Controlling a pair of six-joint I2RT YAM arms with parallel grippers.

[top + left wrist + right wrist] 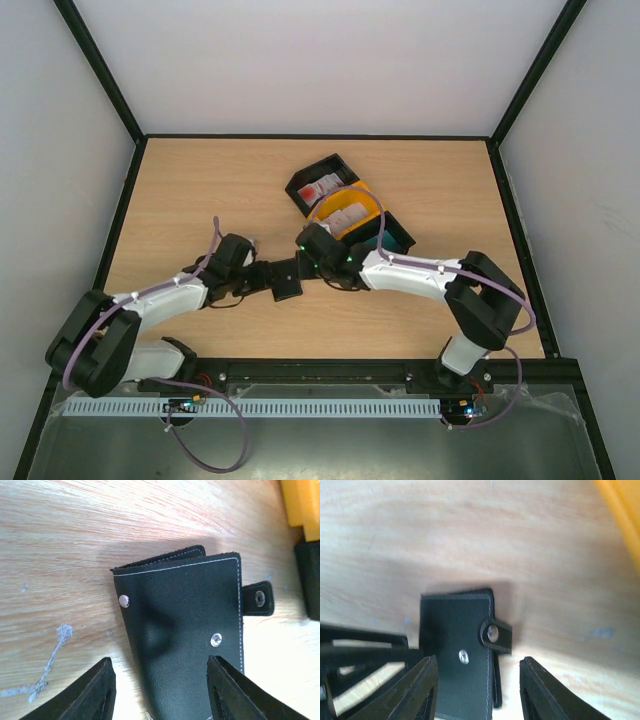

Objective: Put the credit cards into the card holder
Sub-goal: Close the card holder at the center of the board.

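Card holder [180,620] lies flat on the wooden surface [200,190], in the middle where both arms meet, black side up and folded over. The overhead view only gives a small dark patch under the two wrists, so the close-ups do the real work here.

The left wrist camera shows the stitching, two metal studs and the snap strap [259,599] poking out to the side, not pressed down on anything. The left end effector [160,659] has its fingers spread about halfway, one on each side of the holder's near end. There's bare wood between one finger and the leather, so it's not gripping.

The right wrist camera is blurrier. The right end effector [479,659] is also roughly half open over the holder, with a clear gap on the strap side, and has nothing in its grasp.

Only the overhead view shows the credit cards [345,212]. Pale ones sit in the yellow tray [374,203], and one with red blotches sits in the black tray [300,180] behind it. None are in the holder.
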